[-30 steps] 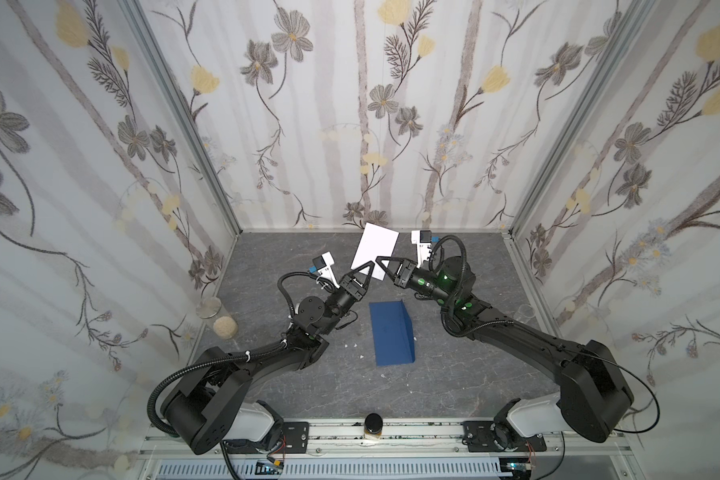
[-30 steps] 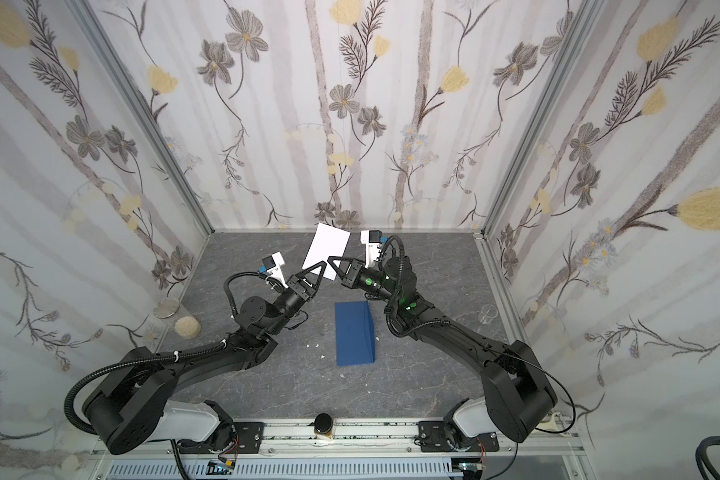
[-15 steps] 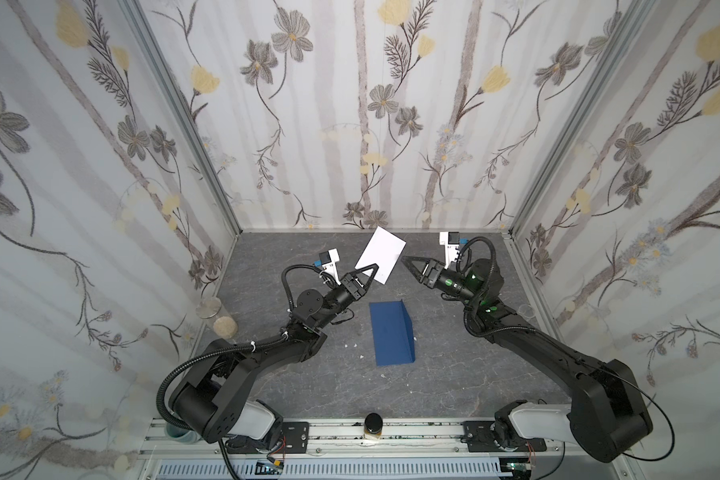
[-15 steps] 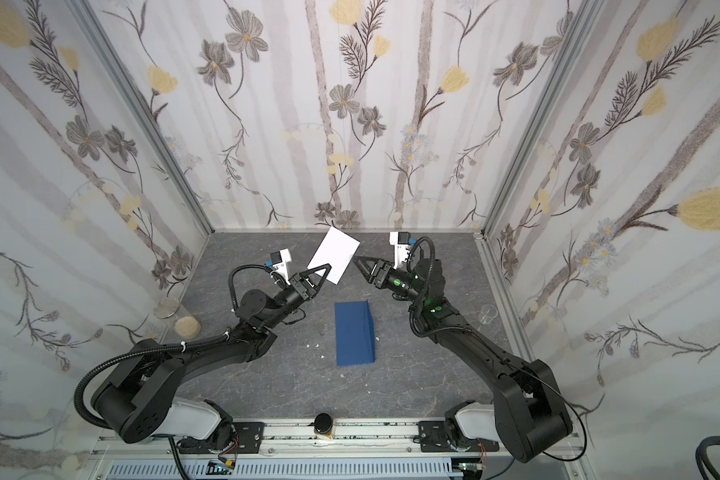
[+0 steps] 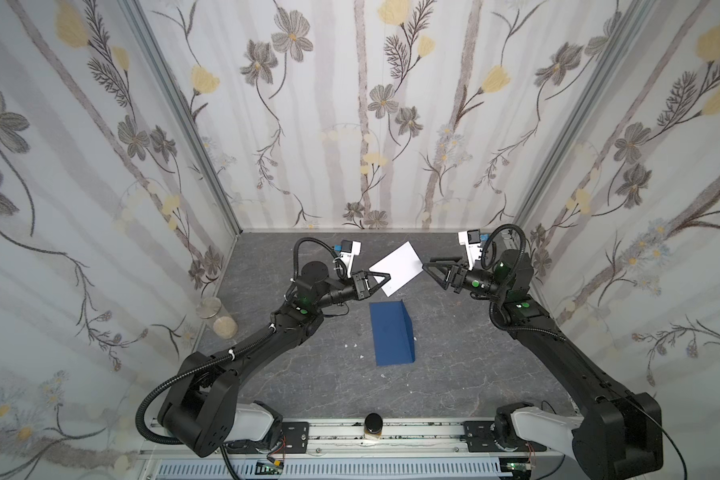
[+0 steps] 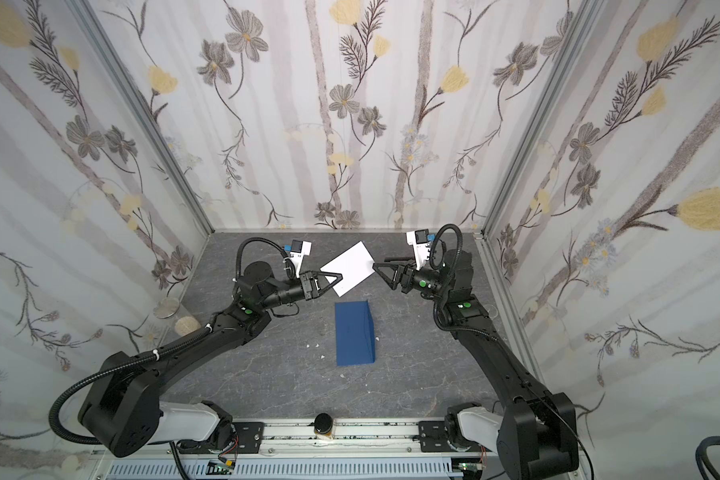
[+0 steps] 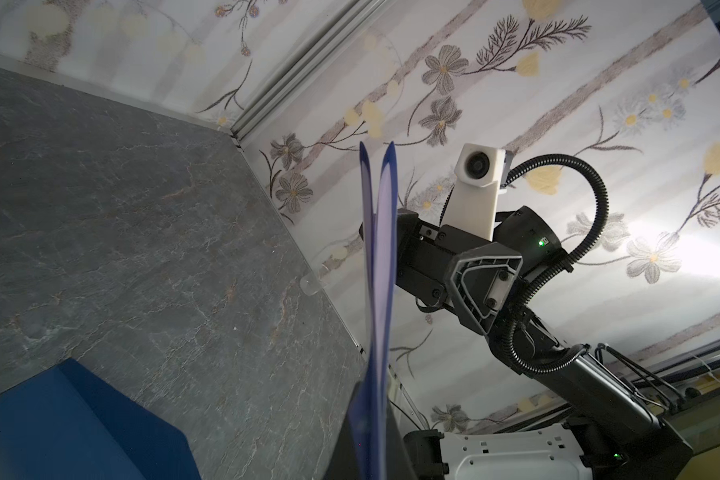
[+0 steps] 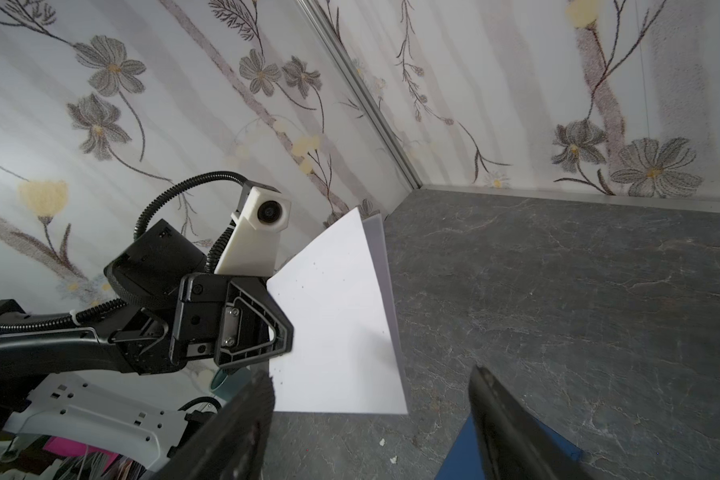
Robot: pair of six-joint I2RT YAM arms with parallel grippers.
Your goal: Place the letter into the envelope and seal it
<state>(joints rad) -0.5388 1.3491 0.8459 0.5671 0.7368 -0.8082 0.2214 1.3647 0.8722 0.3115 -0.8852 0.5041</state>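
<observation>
While the left gripper has its jaws clamped on one edge of the letter, the right gripper sits just beside the opposite edge, jaws wide, gripping nothing. Letter is folded, white side out, held clear of the bench. Envelope lies on the bench, camera side of the letter.
</observation>
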